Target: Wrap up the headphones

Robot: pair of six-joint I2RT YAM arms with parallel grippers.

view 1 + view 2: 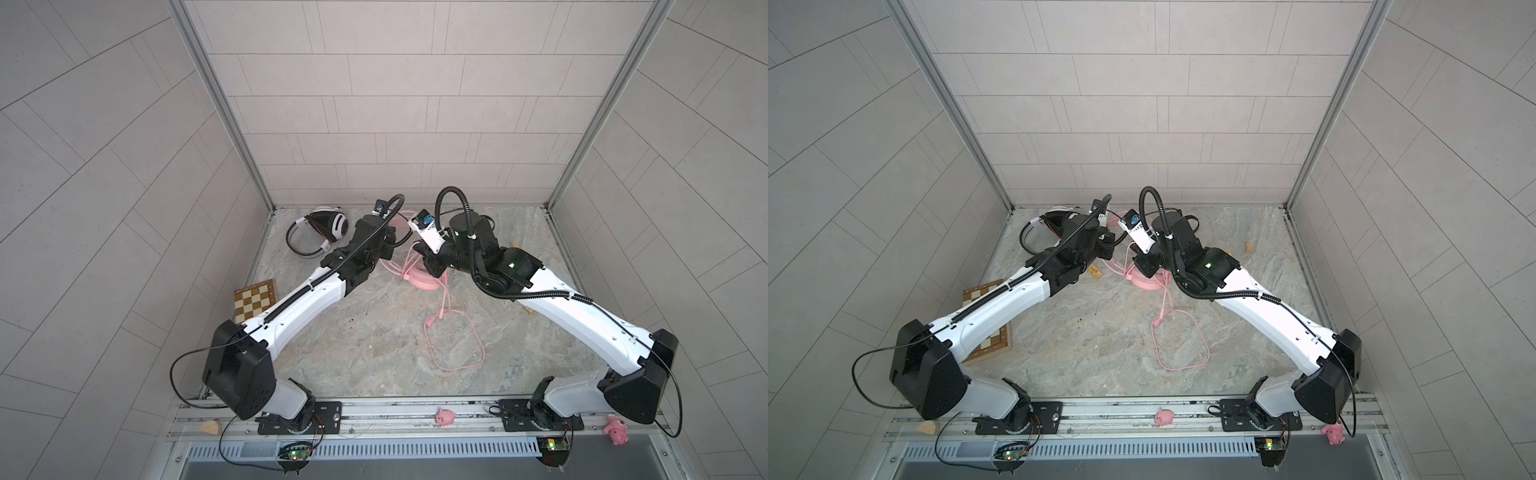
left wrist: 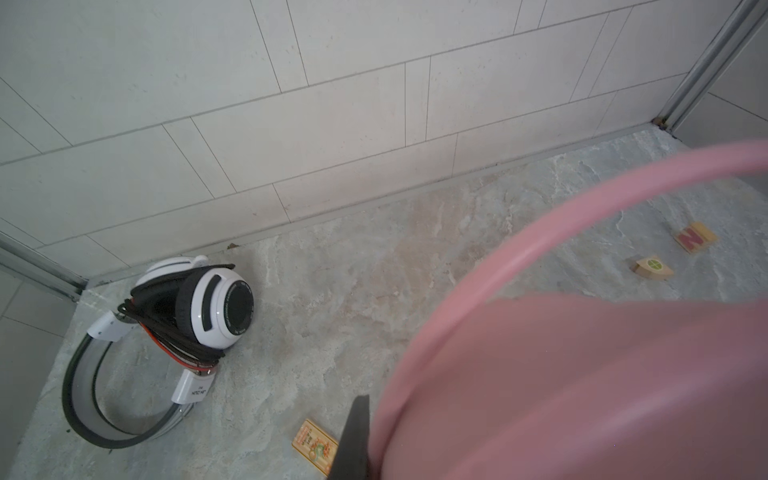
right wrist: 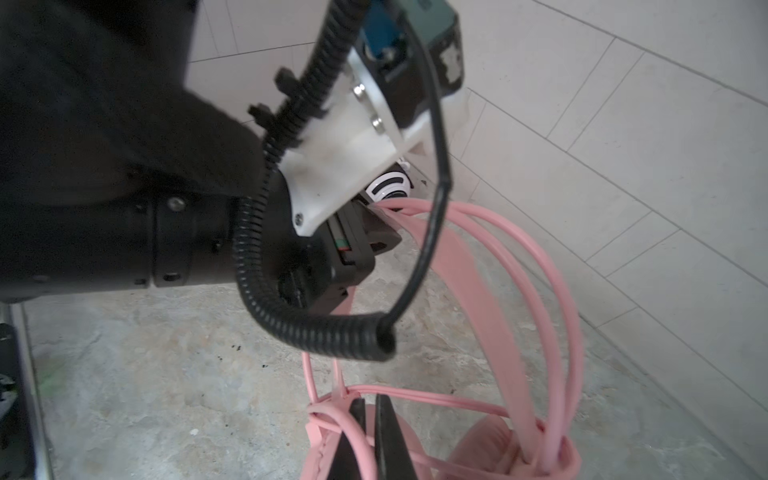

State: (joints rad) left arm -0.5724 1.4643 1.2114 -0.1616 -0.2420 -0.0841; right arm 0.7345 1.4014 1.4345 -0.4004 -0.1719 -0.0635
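The pink headphones (image 1: 424,280) stand in mid-table, band up, in both top views. My left gripper (image 1: 390,244) is shut on the top of their band (image 3: 469,299). In the left wrist view one dark finger (image 2: 353,440) shows against blurred pink; the other is hidden. My right gripper (image 3: 370,405) is shut on the pink cable (image 3: 415,399) just above an earcup. Several turns of cable lie over the band, and the loose end loops toward the front (image 1: 478,345). The white headphones (image 2: 216,307) lie at the back left with their black cable wound round them.
A chessboard (image 1: 255,299) lies under the left arm. Small wooden tiles (image 2: 696,237) (image 2: 652,266) and a printed card (image 2: 318,446) lie on the stone table. Two pink pig toys (image 1: 444,417) (image 1: 617,432) sit on the front rail. Tiled walls close in on the back and sides.
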